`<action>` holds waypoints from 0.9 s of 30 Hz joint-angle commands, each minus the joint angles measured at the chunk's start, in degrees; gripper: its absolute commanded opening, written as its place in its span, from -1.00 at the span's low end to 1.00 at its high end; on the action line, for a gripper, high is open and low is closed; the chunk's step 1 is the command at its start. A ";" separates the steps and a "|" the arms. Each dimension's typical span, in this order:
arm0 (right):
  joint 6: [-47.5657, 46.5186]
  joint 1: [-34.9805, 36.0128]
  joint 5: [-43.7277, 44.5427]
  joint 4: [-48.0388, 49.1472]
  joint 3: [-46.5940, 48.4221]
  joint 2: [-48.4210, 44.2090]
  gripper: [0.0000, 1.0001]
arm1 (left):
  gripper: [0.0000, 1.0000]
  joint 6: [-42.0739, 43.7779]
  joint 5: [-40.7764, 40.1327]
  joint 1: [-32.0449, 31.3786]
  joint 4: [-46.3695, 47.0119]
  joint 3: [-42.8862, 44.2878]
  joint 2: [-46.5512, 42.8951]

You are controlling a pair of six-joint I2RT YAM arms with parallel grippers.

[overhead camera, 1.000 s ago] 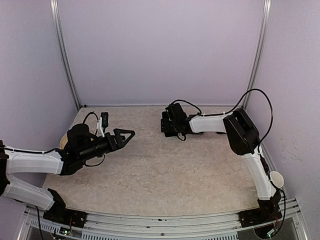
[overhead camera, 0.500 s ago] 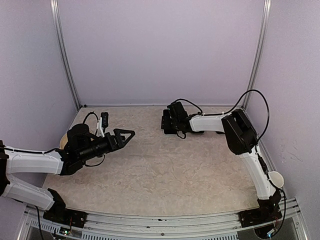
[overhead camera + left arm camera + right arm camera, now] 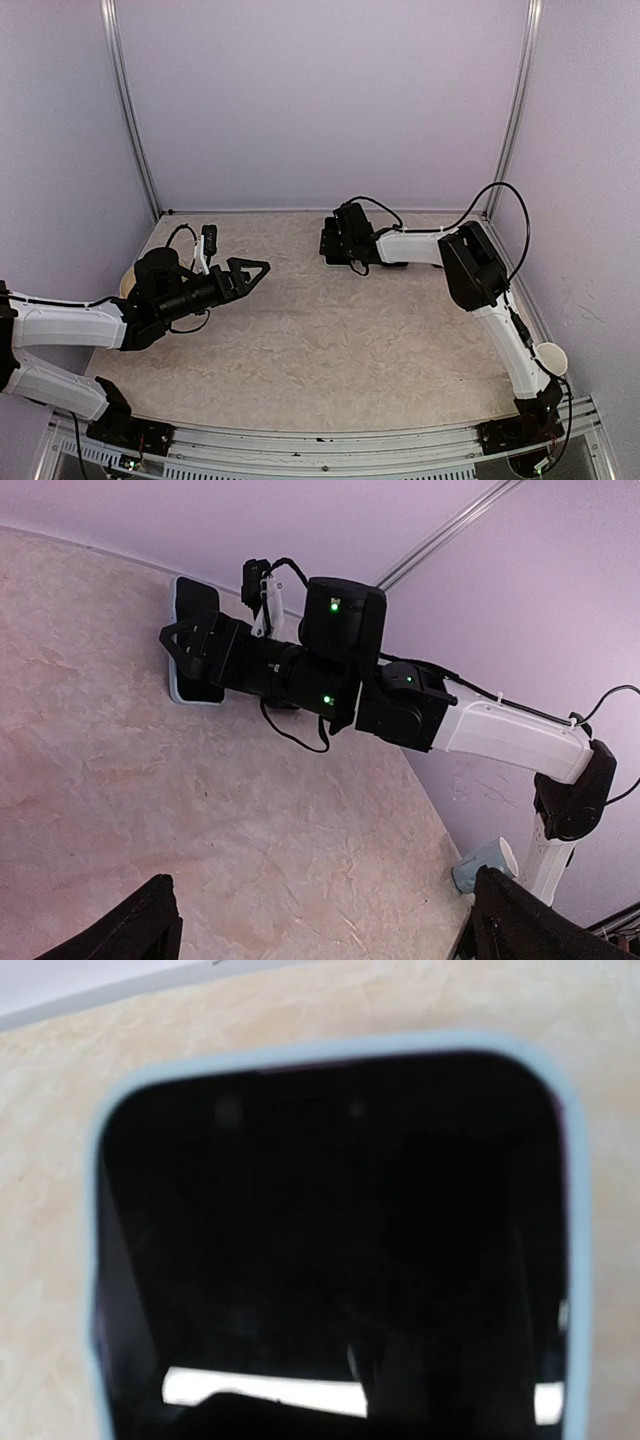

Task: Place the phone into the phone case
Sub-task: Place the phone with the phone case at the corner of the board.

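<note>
1. The phone (image 3: 330,1230) is seated in the phone case (image 3: 97,1260).
2. The right gripper (image 3: 190,650) is held over the phone case; whether it is clamped cannot be told.
3. The left gripper (image 3: 255,275) is held spread, well apart from the phone case.

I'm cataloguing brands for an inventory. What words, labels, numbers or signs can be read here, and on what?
None can be read. The black-screened phone in its pale blue case shows a blank dark screen; the black-and-white right arm carries only green lights; the marbled beige table is unmarked.
</note>
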 commanded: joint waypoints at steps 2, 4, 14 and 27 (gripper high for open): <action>0.38 -1.07 -0.33 3.21 2.91 2.23 0.64 | 0.98 0.90 -0.57 0.47 -0.15 1.15 0.36; 0.38 -1.06 -0.74 3.14 2.86 2.25 0.66 | 0.98 0.90 -0.52 0.47 -0.15 1.23 0.42; 0.48 -1.09 -1.26 2.81 2.44 2.07 0.71 | 0.98 0.82 -0.83 0.56 -0.24 0.92 0.23; 1.18 -0.39 -4.04 4.98 -3.99 -2.49 0.74 | 0.98 0.74 -1.13 0.56 -0.25 0.63 -0.26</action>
